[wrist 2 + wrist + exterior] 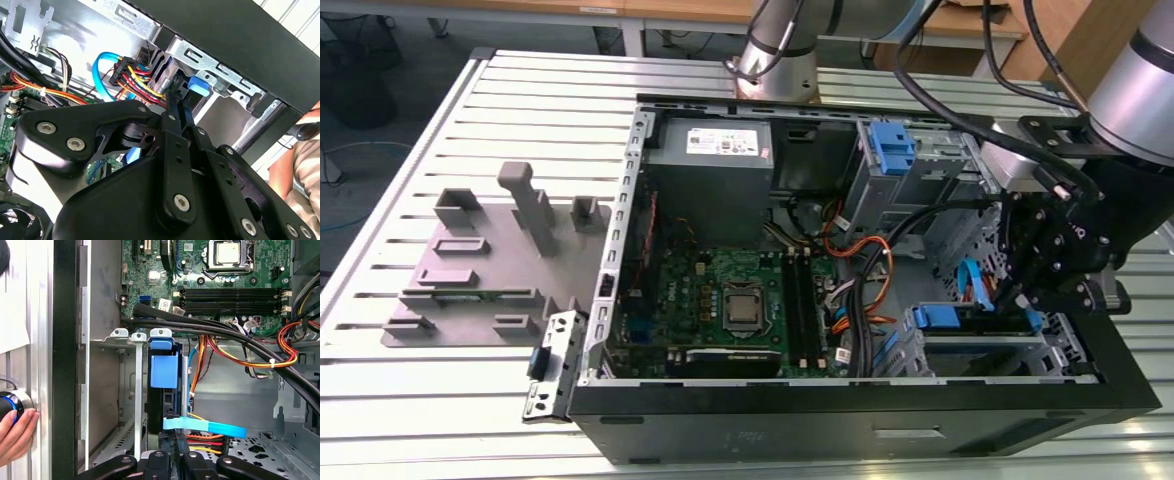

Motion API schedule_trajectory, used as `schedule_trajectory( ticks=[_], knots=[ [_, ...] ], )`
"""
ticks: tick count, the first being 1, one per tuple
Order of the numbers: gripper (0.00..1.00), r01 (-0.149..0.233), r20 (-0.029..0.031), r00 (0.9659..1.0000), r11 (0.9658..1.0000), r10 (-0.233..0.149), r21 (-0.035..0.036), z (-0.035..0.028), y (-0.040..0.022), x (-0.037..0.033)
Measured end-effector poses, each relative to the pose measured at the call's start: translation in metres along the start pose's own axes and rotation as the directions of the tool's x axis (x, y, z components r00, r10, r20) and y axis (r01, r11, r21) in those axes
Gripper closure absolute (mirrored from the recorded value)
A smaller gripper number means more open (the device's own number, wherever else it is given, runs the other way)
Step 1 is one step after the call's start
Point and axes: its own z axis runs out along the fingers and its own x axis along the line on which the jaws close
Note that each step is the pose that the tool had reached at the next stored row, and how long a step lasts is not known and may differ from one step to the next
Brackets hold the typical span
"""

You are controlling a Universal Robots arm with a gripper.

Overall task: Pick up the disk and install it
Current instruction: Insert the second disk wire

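The case (854,425) lies open on its side. In the cage (125,335) at a corner of the case, the disk (163,371) stands on edge, apparently seated on its blue rails. The gripper (175,100), jaws drawn narrow and empty, sits at the disk's cabled end, likely pressing it home.

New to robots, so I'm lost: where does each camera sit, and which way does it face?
Exterior view: off the arm, high up, looking down into the open computer case; arm and tool at the exterior view's right.
First wrist view: on the wrist, looking past the tool at the disk and motherboard; a person's hand outside the case.
Second wrist view: on the wrist, looking over the tool toward the drive bay.
Shared: both wrist views show the tool and blue cable.
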Motion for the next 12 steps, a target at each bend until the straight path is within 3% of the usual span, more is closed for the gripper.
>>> schedule_trajectory(
  ticks=[8,9,12],
  knots=[
    [0.82,0.0,0.0009,1.0,1.0,0.0,-0.0001,0.0005,0.0,-0.0001],
    [0.76,0.0,0.0009,1.0,1.0,0.0,0.0,0.0005,0.0,-0.0001],
    [0.76,0.0,0.0,1.0,1.0,0.0,0.0,-0.0001,0.0,0.0]
  ],
)
